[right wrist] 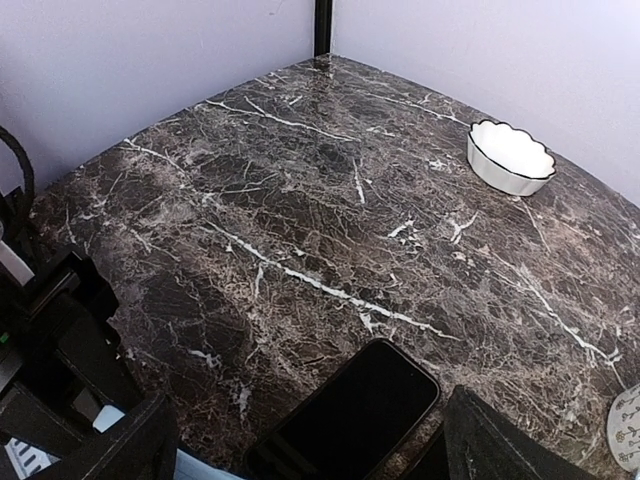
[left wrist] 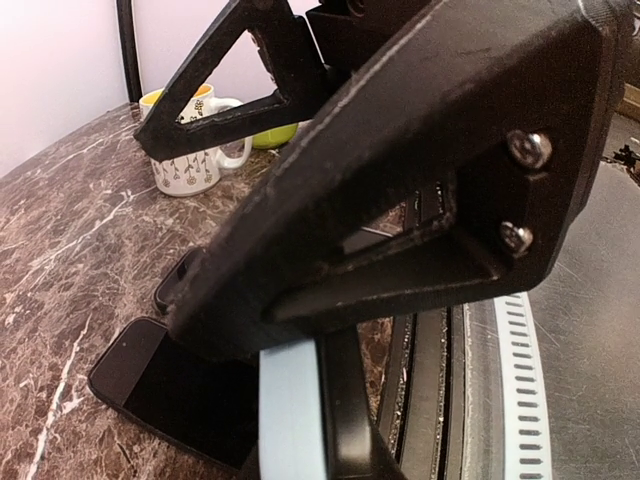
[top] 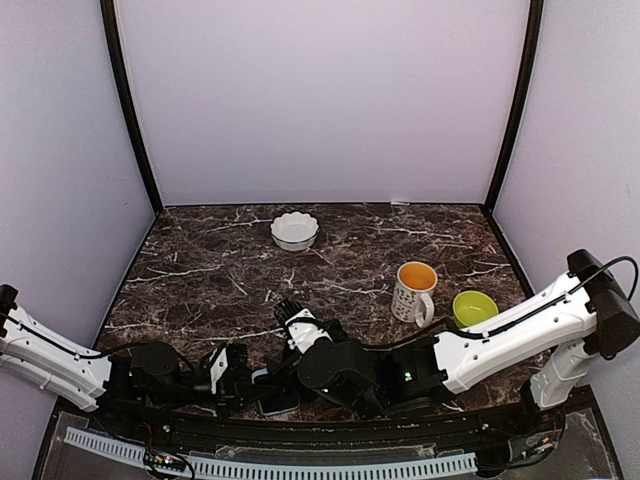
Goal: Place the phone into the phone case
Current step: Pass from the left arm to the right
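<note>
The black phone [right wrist: 350, 420] lies flat, screen up, on the marble table [right wrist: 300, 200] near the front edge. It also shows as phone [left wrist: 165, 385] in the left wrist view and phone [top: 280, 402] from above. My right gripper [right wrist: 305, 430] is open, with its fingers well above the phone and not touching it. The light blue phone case [left wrist: 292, 415] stands on edge by the phone's end. My left gripper [top: 238, 380] is shut on it. From the right wrist, only a sliver of the phone case [right wrist: 200, 466] shows.
A white patterned mug [top: 414, 290] with orange inside and a green bowl [top: 474, 307] stand to the right. A white fluted bowl [top: 294, 230] sits at the back centre. The ribbed rail [top: 300, 465] runs along the near edge.
</note>
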Controlling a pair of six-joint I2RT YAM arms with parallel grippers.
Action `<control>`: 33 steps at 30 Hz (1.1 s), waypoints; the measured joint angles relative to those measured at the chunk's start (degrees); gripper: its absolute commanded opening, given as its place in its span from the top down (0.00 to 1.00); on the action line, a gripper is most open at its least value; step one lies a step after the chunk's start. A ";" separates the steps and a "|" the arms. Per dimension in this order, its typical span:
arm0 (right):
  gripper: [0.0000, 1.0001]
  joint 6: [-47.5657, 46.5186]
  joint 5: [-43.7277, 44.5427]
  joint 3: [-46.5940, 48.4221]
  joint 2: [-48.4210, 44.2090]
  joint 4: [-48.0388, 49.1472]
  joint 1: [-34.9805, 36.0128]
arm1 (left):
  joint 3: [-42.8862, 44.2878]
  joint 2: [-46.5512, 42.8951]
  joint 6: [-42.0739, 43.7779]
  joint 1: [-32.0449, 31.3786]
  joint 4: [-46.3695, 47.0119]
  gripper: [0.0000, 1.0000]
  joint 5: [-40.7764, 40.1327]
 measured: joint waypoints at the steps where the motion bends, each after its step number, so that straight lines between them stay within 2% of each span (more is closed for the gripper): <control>1: 0.07 0.02 0.11 0.00 0.04 0.09 0.00 | 0.00 -0.04 -0.07 0.00 -0.02 0.90 -0.26; 13: 0.07 0.20 0.94 1.38 3.32 4.00 0.00 | 0.02 -1.38 -0.13 -0.26 -2.58 0.77 -2.29; 16: 0.07 0.20 0.87 1.33 3.56 4.02 0.00 | 0.11 -1.44 0.15 -0.26 -3.45 0.66 -2.58; 17: 0.08 0.20 0.85 1.33 3.56 4.00 0.00 | 0.11 -1.64 0.17 -0.26 -3.72 0.65 -2.80; 21: 0.07 0.26 0.92 1.33 3.56 3.96 0.00 | 0.11 -2.82 0.39 -0.26 -4.17 0.74 -3.06; 29: 0.07 0.22 1.22 1.49 4.26 4.83 0.00 | 1.31 -1.25 0.68 -0.26 -4.35 0.71 -2.05; 32: 0.04 0.22 1.25 1.49 4.31 4.96 -0.11 | 1.53 -1.16 0.68 -0.24 -4.46 0.80 -1.81; 33: 0.02 0.22 1.20 1.49 4.31 4.94 -0.26 | 1.53 -1.18 0.63 -0.24 -4.48 0.87 -1.81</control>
